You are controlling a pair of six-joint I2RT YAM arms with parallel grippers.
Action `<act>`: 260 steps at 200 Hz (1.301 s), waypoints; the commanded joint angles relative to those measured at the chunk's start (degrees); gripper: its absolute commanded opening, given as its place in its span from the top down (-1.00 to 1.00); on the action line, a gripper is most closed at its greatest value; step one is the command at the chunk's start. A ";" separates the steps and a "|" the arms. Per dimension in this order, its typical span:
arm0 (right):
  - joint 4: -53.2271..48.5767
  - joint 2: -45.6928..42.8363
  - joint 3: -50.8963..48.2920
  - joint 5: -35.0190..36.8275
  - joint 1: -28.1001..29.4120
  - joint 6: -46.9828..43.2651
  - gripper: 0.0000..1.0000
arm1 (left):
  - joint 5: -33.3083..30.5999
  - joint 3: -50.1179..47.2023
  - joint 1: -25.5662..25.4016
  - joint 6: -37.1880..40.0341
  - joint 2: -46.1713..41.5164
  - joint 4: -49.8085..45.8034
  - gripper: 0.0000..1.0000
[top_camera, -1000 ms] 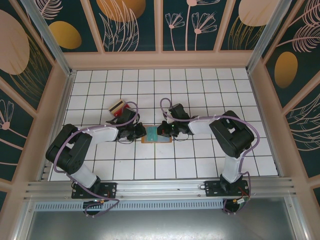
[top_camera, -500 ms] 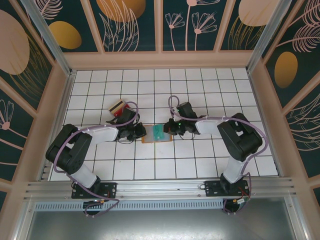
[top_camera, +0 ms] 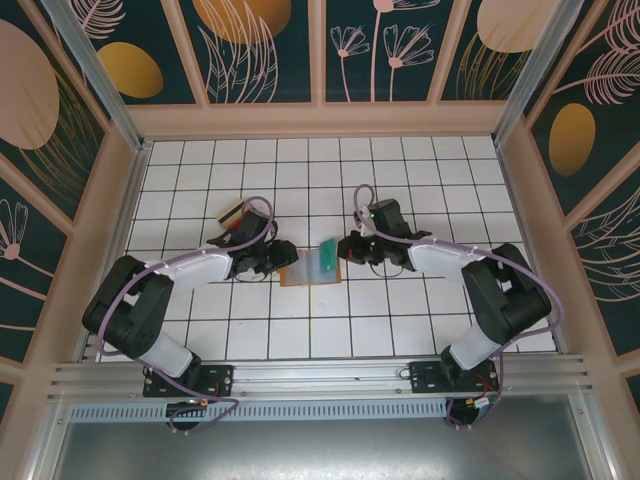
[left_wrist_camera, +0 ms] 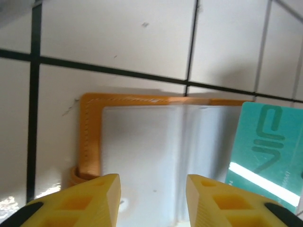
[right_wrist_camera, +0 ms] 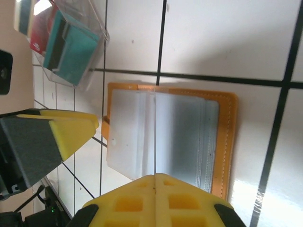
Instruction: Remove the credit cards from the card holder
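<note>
1. Okay, from above I see the card holder (top_camera: 300,277) lying flat and spread wide on the white tiles (top_camera: 400,320), between my two arms.
2. My right gripper (top_camera: 345,250) is at the holder's right side. Its yellow fingers (right_wrist_camera: 189,201) are pressed tight together on a teal card (top_camera: 326,260).
3. On the right wrist camera that card is a thin line, seen edge on. It runs up from between the fingers and across the grey-blue pockets (right_wrist_camera: 182,127).
4. On the left wrist camera the teal card sits tilted at the right, over the right half of the holder. I cannot tell if its low end is in a pocket.
5. My left gripper (left_wrist_camera: 152,184) is at the holder's left side. Its two fingers stand apart, low over the pockets, with nothing pinched between them.
6. A clear box (right_wrist_camera: 94,28) lies behind my left gripper, near the holder but not touching it. Other cards (right_wrist_camera: 78,49), red and teal, stand inside it.
</note>
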 commanded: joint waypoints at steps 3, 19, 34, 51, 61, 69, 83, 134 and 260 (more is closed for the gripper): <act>-0.14 -3.60 -0.37 0.04 -0.88 -0.99 1.00 | 1.50 1.80 -0.11 -2.47 -3.18 2.31 0.14; 0.08 -4.16 0.02 -0.67 -0.97 -1.21 1.00 | 2.33 1.93 -0.14 -3.39 -3.77 3.33 0.12; 1.80 -4.76 -0.17 -2.23 -1.13 -0.27 1.00 | 4.40 1.02 -0.13 -5.31 -4.62 6.89 0.10; 4.79 -5.84 -0.67 -4.63 -1.41 1.51 1.00 | 6.19 -0.09 -0.09 -7.97 -6.08 11.51 -0.02; 6.74 -6.80 -0.89 -5.76 -1.66 2.62 1.00 | 6.78 -0.61 -0.07 -9.26 -7.02 13.79 -0.06; 8.22 -7.53 -1.05 -6.61 -1.91 3.36 1.00 | 7.05 -0.91 -0.01 -9.97 -7.87 15.19 -0.10; 10.53 -8.74 -1.16 -8.42 -2.49 4.61 1.00 | 7.72 -1.42 0.10 -10.72 -8.81 17.39 -0.09; 20.07 -11.11 -2.56 -14.47 -3.68 10.10 1.00 | 12.82 -6.13 0.89 -16.66 -9.49 30.43 0.10; 24.85 -10.78 -4.36 -16.77 -3.26 12.85 1.00 | 17.63 -6.99 0.79 -19.04 -9.07 37.68 0.49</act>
